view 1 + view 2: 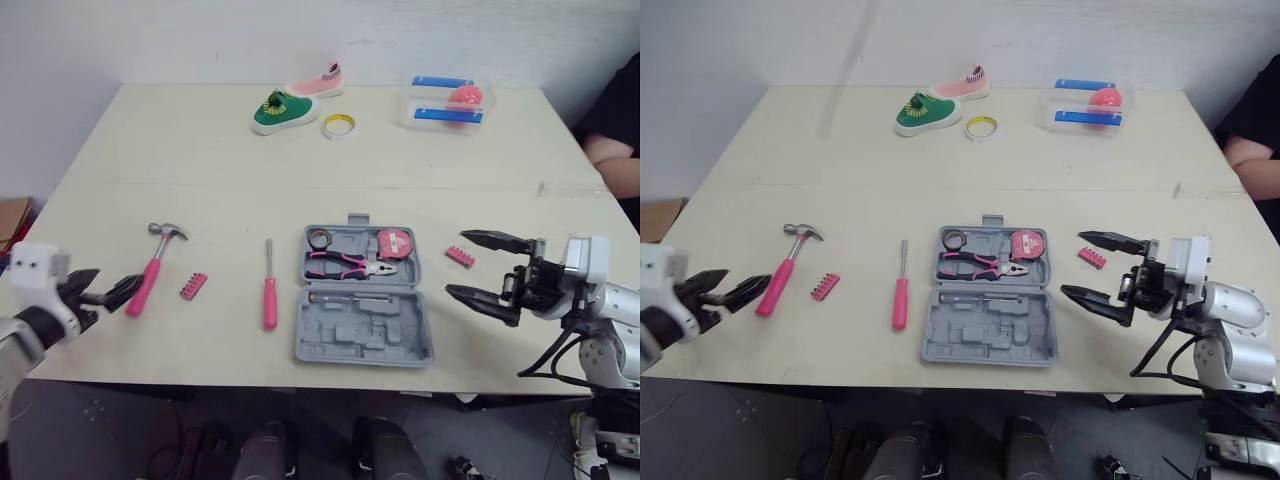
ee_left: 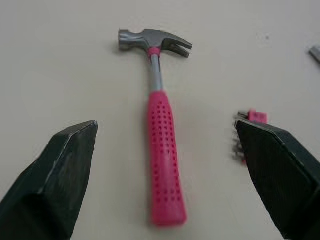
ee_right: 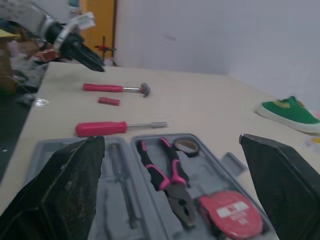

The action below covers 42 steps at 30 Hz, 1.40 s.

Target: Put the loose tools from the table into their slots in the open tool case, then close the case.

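Observation:
The grey tool case [image 1: 400,338] lies open near the table's front edge. It holds pink-handled pliers [image 1: 345,264], a pink tape measure [image 1: 393,243] and a black tape roll [image 1: 320,238]. Left of the case lie a pink-handled screwdriver [image 1: 269,290], a pink bit holder [image 1: 193,286] and a pink-handled hammer [image 2: 162,150]. A second pink bit holder [image 1: 1092,257] lies just right of the case. My left gripper [image 1: 117,283] is open, its fingers either side of the hammer handle's end without touching it. My right gripper [image 1: 1071,264] is open beside the case's right edge, holding nothing.
At the table's far side are a green shoe [image 1: 278,110], a pink shoe [image 1: 318,83], a yellow tape ring [image 1: 339,125] and a clear box [image 1: 447,103] with blue and pink items. A person's arm [image 1: 612,152] rests at the right edge.

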Available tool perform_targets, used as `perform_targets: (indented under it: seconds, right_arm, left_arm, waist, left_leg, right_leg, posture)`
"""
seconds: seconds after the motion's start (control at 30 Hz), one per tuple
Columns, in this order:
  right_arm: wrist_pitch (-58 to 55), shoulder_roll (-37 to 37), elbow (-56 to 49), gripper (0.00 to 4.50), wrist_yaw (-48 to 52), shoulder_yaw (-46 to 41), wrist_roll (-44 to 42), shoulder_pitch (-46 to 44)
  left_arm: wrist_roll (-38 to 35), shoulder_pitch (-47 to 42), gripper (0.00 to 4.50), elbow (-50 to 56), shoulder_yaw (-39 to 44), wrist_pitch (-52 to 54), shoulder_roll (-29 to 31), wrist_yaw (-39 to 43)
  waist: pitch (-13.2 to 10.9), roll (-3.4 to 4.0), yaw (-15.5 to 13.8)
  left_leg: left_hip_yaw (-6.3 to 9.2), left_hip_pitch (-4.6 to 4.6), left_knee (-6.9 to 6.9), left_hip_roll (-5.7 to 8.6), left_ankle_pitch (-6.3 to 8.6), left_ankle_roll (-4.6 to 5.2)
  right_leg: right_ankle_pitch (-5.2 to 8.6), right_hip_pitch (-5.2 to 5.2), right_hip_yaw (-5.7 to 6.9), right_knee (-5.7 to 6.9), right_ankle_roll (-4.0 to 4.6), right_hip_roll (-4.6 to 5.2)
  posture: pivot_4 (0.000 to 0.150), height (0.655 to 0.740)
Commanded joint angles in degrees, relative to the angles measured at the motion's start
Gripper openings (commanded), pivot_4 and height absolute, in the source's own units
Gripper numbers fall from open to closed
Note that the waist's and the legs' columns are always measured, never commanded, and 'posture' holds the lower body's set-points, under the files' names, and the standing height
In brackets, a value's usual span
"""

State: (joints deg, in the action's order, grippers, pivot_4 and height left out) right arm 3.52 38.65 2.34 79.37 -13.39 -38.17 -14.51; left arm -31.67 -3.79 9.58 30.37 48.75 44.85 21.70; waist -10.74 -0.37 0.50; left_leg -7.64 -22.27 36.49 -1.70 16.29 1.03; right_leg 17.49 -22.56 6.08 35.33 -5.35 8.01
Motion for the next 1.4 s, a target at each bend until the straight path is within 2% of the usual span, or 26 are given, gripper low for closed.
perform_targets:
  seconds: [0.03,0.23,0.33,0.43,0.67,0.87,1.0,1.07,1.17,1.23,1.4]
  right_arm:
    - [-0.6,0.1,-2.8,4.50,0.5,-0.2,-1.1,-0.6]
    - [-0.7,-0.3,-3.9,4.50,0.4,-0.4,-0.9,-0.4]
    - [-0.1,-0.4,-4.7,4.50,1.1,0.1,-0.3,0.4]
    - [-0.9,-0.1,-5.0,4.50,1.4,0.3,-0.6,1.0]
    - [0.1,0.7,-4.7,4.50,2.7,-0.6,-0.2,2.3]
    - [3.1,2.1,-4.0,4.50,3.3,-3.4,0.7,4.6]
    - [4.4,3.4,-2.2,4.50,3.3,-5.3,1.1,4.9]
    - [4.7,4.3,-1.9,4.50,3.8,-5.9,1.2,5.6]
    - [6.9,5.6,-0.6,4.50,5.8,-6.5,2.1,6.7]
    - [7.9,6.4,1.9,4.50,5.9,-7.8,2.6,6.4]
    - [7.0,9.3,4.3,4.50,9.0,-9.3,1.8,9.2]
  left_arm:
    - [4.1,-2.7,4.46,-5.2,-3.9,-0.2,0.7,-1.1]
    - [6.6,-5.0,4.46,-10.8,-8.3,-1.5,2.0,3.2]
    - [6.9,-5.9,4.46,-12.7,-11.1,-1.7,1.9,6.3]
    - [6.9,-6.3,3.64,-14.5,-13.3,-1.7,1.2,9.5]
    - [7.9,-7.4,0.62,-16.4,-11.8,-5.5,0.0,10.5]
    - [5.4,-6.9,0.54,-9.7,-6.2,-8.2,1.8,12.8]
    - [5.1,-6.6,0.54,-3.1,-4.8,-16.7,2.7,17.9]
    - [8.5,-5.9,0.54,0.0,-8.3,-22.2,5.4,21.6]
    - [9.3,-6.8,0.54,3.4,-13.2,-26.7,6.7,26.5]
    - [7.1,-9.3,0.54,6.7,-17.2,-26.5,5.6,29.4]
    - [7.1,-18.4,0.54,11.4,-31.5,-23.3,2.6,35.6]
  waist:
    - [0.0,-0.03,0.0]
    - [0.0,-0.12,-0.3]
    - [0.0,-0.13,-0.4]
    - [0.0,-0.13,-0.6]
    - [0.0,-0.12,-0.7]
    - [-0.1,-0.29,-0.6]
    - [-0.3,-0.66,-0.4]
    - [-0.3,-0.67,-0.4]
    - [-0.3,-0.62,-0.4]
    - [-0.3,-0.61,-0.4]
    - [-0.3,-0.64,-0.8]
  left_leg:
    - [-0.06,0.02,0.00,-0.02,0.00,-0.01]
    - [-0.28,0.03,0.00,-0.13,-0.14,0.23]
    - [-0.31,0.06,0.00,-0.10,0.01,-0.03]
    - [-0.32,0.10,0.01,-0.05,-0.03,0.01]
    - [-0.32,0.12,0.02,0.04,-0.04,0.06]
    - [-0.29,0.07,0.02,0.03,-0.05,0.07]
    - [-0.29,0.04,0.02,0.00,-0.05,0.04]
    - [-0.31,0.03,0.02,0.01,-0.05,0.04]
    - [-0.36,0.05,-0.01,0.00,0.00,0.00]
    - [-0.44,0.07,-0.01,0.00,0.00,0.03]
    - [-0.45,0.01,0.19,-0.02,-0.18,0.37]
  right_leg:
    - [0.00,-0.02,0.03,0.02,0.00,-0.04]
    - [0.00,-0.18,0.04,0.15,0.00,-0.20]
    - [0.00,-0.21,-0.02,0.15,0.00,-0.12]
    - [0.00,-0.21,-0.02,0.23,0.01,-0.02]
    - [-0.01,-0.18,-0.04,0.26,-0.01,0.10]
    - [-0.01,-0.18,-0.04,0.23,-0.01,0.10]
    - [-0.01,-0.20,-0.02,0.20,-0.01,0.06]
    - [-0.01,-0.19,-0.02,0.17,-0.01,0.07]
    - [-0.01,-0.20,-0.02,0.10,0.00,0.04]
    - [-0.01,-0.19,-0.04,0.11,-0.01,0.01]
    - [-0.03,-0.18,-0.04,0.19,-0.04,-0.08]
  posture:
    - [0.150,0.7400]
    - [0.150,0.7400]
    - [0.150,0.7400]
    - [0.150,0.7400]
    - [0.150,0.7400]
    - [0.150,0.7400]
    - [0.150,0.7400]
    - [0.150,0.7400]
    - [0.150,0.7400]
    - [0.150,0.7400]
    - [0.150,0.7400]
